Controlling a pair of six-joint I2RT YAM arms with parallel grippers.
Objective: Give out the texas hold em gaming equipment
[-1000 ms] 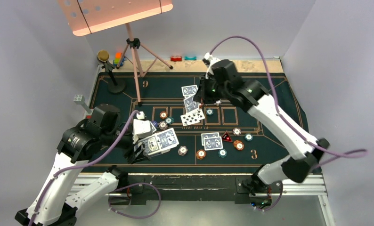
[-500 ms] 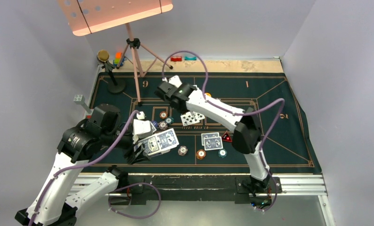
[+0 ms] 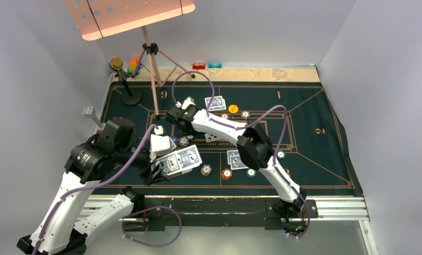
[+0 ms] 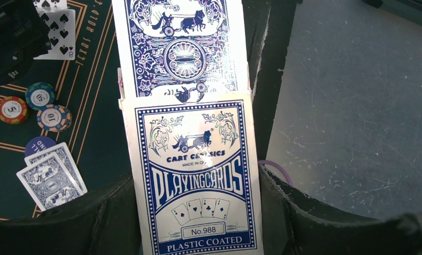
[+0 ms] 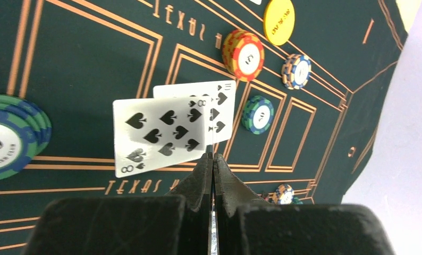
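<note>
Glossy card box (image 4: 195,180); matt cloth mat (image 5: 92,69); scuffed metal tabletop (image 4: 352,106).

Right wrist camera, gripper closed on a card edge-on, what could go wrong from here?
The right gripper pinches its card between narrow fingertips; it might slip or twist on release. The green chip sits close to the face-up cards, so a low drop could nudge it. The left gripper grips a card box whose jutting card may slide out.

The left arm (image 3: 57,212) and right arm (image 3: 280,178) are built alike: glossy white tubular links joined by bulky, rounded black joints, on black bases. Thin purple cables (image 3: 193,73) loop loosely along each. The fingers (image 5: 201,178) are matte black, scuffed and taper to narrow tips.
</note>
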